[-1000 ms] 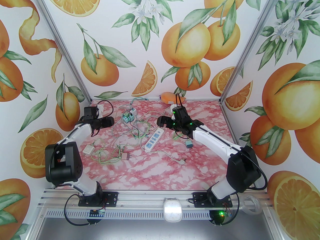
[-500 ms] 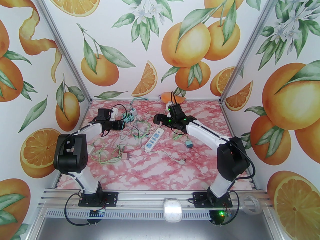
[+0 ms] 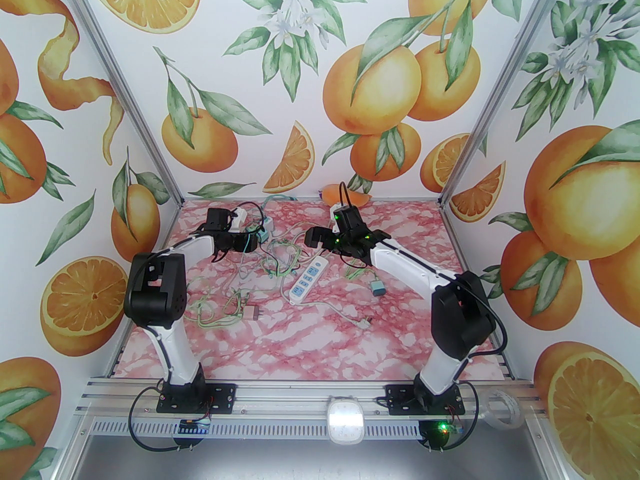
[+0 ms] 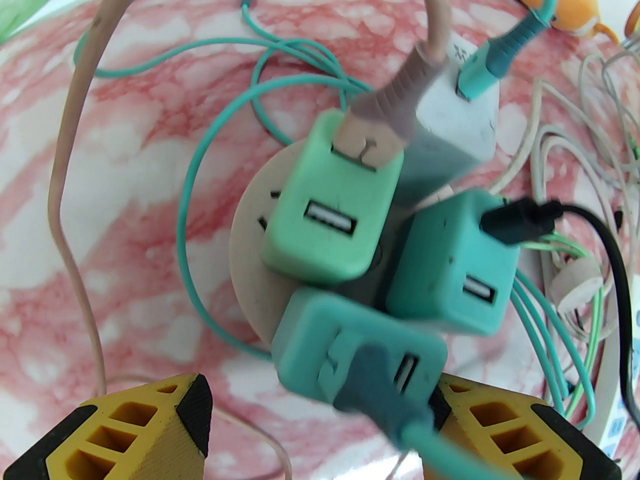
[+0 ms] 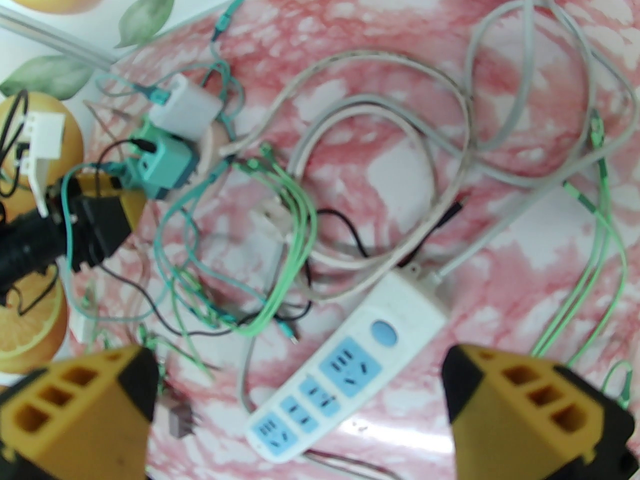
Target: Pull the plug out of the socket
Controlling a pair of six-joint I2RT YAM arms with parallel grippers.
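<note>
While the left gripper [image 4: 320, 395] hangs with jaws apart, gripping nothing, the nearest of three green plugs [image 4: 360, 353] lies between them at 6 o'clock, and one white plug [image 4: 450, 118] sits farthest on the round socket [image 4: 245, 258]. The right gripper [image 5: 300, 368] gapes wide, empty, above one power strip [image 5: 350, 363].

Probably a robotics lab booth: aluminium frame posts [image 3: 126, 93], orange-print backdrop panels [image 3: 300, 43] beyond the fingers [image 5: 75, 408], marble-print tabletop [image 5: 525, 278] beneath them.
</note>
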